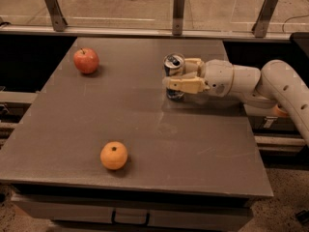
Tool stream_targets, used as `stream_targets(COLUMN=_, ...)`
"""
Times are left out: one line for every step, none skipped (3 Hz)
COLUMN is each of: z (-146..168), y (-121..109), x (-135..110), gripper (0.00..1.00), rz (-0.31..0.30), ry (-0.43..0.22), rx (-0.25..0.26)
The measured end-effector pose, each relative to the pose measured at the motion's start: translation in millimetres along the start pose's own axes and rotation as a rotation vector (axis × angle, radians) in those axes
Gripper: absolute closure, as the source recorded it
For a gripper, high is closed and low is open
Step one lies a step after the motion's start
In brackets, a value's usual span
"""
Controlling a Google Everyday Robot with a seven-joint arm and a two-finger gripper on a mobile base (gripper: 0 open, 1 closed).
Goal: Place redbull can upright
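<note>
The can's [174, 62] middle is hidden by the gripper [176, 75] opening around it, far right on the table [120, 110]; the arm [289, 91] is cut off by the right edge.

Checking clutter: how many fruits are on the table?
2: a red apple at the far left, an orange near the front edge. The end effector is releasing the redbull can, right of both.

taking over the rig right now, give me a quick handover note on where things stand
The hand is over the far right part of the table, opening around the redbull can.
The can is upright, and its base seems to be down on the table. The apple at far left and the orange near the front are well apart from it.
Done: can stands upright.
Left: finish opening the hand and back away without tipping the can.
</note>
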State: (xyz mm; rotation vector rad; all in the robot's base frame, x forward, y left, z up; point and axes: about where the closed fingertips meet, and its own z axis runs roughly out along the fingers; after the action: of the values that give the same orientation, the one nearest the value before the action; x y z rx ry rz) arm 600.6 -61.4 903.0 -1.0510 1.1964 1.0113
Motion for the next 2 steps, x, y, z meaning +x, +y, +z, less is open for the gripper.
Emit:
stream_targets(z=-11.8, y=1.9, x=9.3, gripper=0.0, rz=0.024, ry=0.007, rx=0.039)
stream_targets(z=-20.1, y=-0.5, x=15.0, gripper=0.0, rz=0.036, ry=0.018, rx=0.068)
